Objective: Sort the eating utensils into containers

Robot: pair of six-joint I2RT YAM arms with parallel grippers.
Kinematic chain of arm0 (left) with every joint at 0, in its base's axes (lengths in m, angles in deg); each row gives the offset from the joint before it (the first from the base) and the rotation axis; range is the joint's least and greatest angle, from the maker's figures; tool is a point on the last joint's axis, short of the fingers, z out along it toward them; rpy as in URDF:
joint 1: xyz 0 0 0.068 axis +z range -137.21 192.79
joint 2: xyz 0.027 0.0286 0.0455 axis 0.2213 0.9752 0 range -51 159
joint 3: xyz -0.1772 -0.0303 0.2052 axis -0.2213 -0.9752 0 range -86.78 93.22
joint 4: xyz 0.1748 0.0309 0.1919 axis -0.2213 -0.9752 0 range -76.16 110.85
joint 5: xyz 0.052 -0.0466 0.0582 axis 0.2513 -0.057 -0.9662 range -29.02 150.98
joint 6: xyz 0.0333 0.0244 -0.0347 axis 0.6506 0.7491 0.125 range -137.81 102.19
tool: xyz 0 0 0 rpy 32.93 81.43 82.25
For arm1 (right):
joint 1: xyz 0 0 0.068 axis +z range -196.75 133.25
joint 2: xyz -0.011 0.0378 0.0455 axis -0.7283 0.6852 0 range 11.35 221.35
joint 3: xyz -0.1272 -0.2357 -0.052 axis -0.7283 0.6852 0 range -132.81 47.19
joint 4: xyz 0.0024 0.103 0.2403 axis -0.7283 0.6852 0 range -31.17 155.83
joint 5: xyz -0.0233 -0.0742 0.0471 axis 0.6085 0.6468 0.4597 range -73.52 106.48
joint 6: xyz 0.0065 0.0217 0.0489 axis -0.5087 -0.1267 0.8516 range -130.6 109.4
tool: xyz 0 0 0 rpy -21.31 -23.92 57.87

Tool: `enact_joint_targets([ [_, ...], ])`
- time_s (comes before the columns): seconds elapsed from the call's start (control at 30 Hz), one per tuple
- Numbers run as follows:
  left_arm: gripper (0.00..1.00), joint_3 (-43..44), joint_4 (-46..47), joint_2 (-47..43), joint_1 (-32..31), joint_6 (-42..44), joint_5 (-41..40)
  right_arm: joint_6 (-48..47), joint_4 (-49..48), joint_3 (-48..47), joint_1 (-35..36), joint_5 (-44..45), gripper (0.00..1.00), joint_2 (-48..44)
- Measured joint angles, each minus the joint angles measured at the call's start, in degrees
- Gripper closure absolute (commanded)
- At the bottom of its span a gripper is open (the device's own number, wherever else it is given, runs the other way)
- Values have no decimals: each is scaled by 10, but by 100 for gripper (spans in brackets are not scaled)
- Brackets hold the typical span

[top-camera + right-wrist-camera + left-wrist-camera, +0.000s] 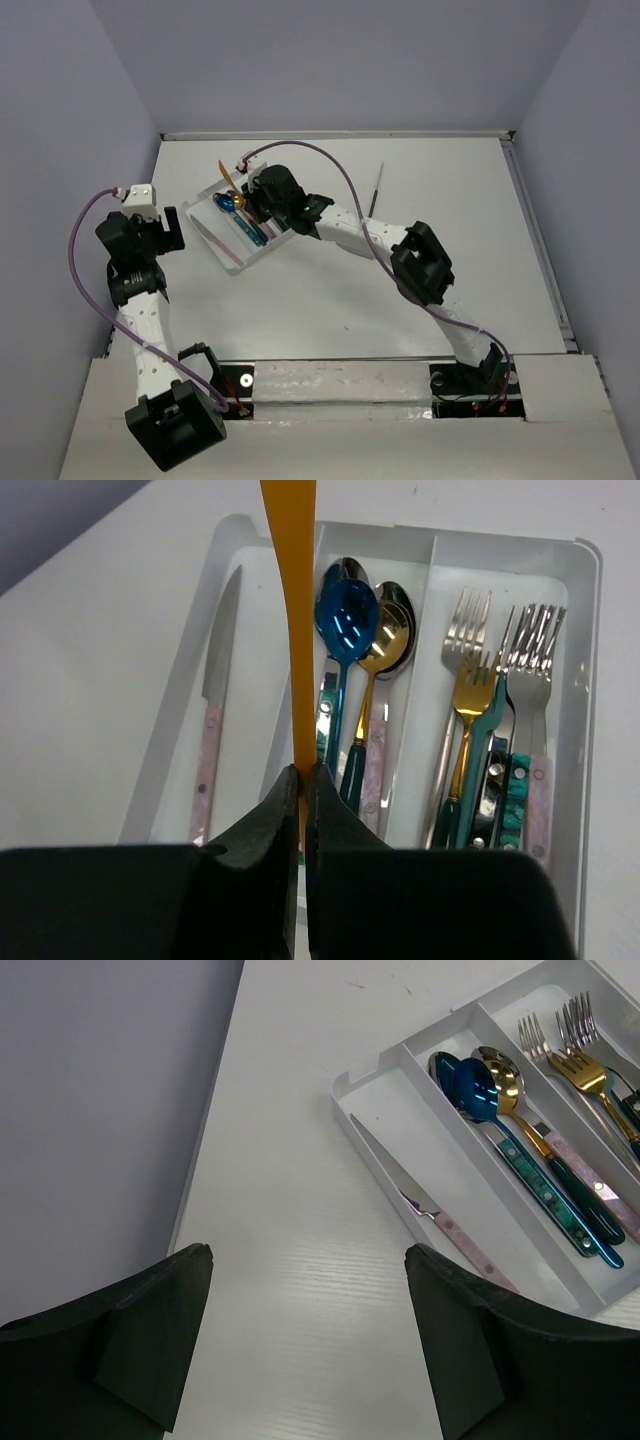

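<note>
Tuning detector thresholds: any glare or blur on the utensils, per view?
Right wrist: glare streaks on the blue spoon; orange utensil in the right hand looks soft. Left wrist: highlights on the gold spoon. Top external: even light, soft shadows.

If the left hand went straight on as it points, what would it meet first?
Probably bare table, beside the tray; nothing else shows between the left hand's open fingers, though depth is unclear.

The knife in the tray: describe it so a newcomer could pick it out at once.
Find the white three-slot tray on the white table. The knife lies alone in one outer slot, next to the spoons. Its flat silver blade and pale pink handle set it apart from bowls and prongs.
</note>
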Motion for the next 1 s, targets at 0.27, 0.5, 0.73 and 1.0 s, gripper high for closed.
enact_joint_targets([
  [0.27, 11, -7, 7, 2, 2, 0, 0, 67, 3, -55, 3, -32, 100, 1],
  [0.5, 11, -7, 9, 4, 5, 0, 0, 82, 6, -57, 9, -32, 100, 2],
  [0.73, 11, -7, 9, 4, 10, 0, -2, 72, 25, -65, 20, -31, 100, 12],
  [1.0, 11, -8, 12, 4, 16, 0, -2, 94, 110, -121, 52, -43, 100, 61],
])
